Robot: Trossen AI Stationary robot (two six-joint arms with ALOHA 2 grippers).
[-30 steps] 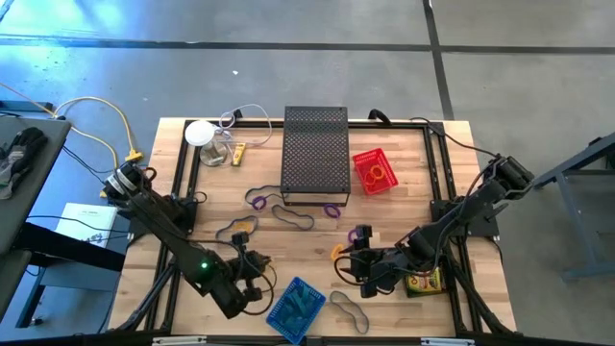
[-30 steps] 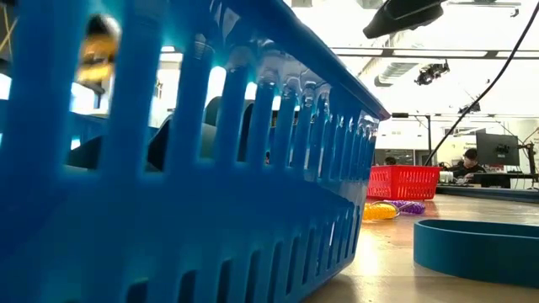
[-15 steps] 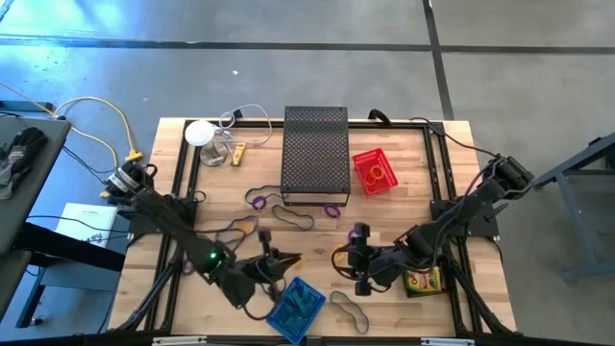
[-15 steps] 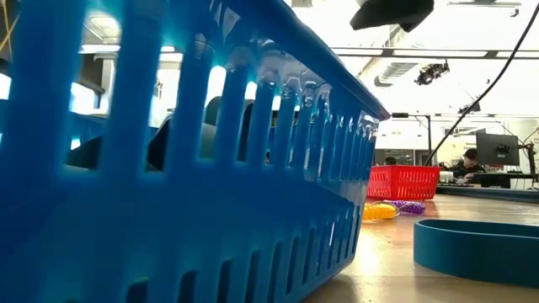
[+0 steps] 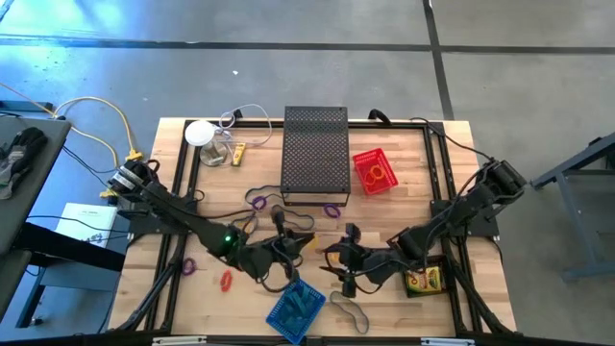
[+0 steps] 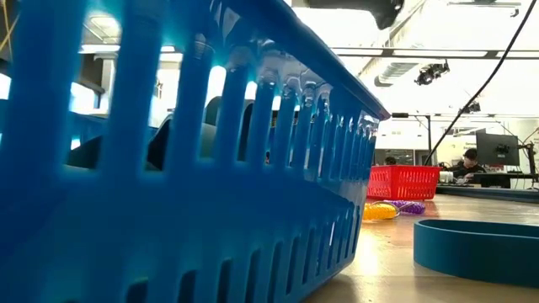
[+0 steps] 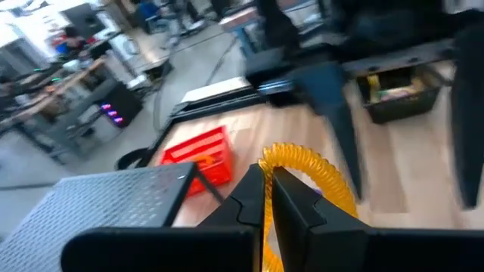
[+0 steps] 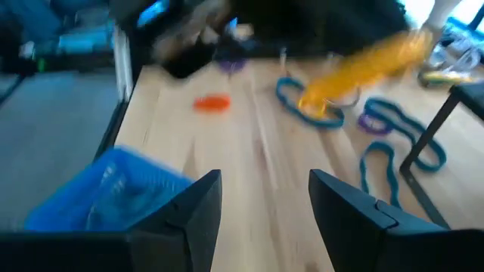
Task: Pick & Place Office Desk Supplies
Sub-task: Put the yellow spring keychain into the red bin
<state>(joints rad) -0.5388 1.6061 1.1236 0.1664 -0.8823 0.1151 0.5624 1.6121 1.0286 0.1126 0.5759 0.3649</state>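
The left gripper is hovering near the table's middle, its jaws pinched together on a yellow coiled plastic loop. The right gripper is hanging just beside it over the bare wood, its jaws standing apart with nothing between them. A blue slotted plastic basket is sitting at the near edge, a red slotted plastic basket beside the tall black mesh box. Rubber-band loops are lying scattered, a purple one by the box. No writing is legible anywhere.
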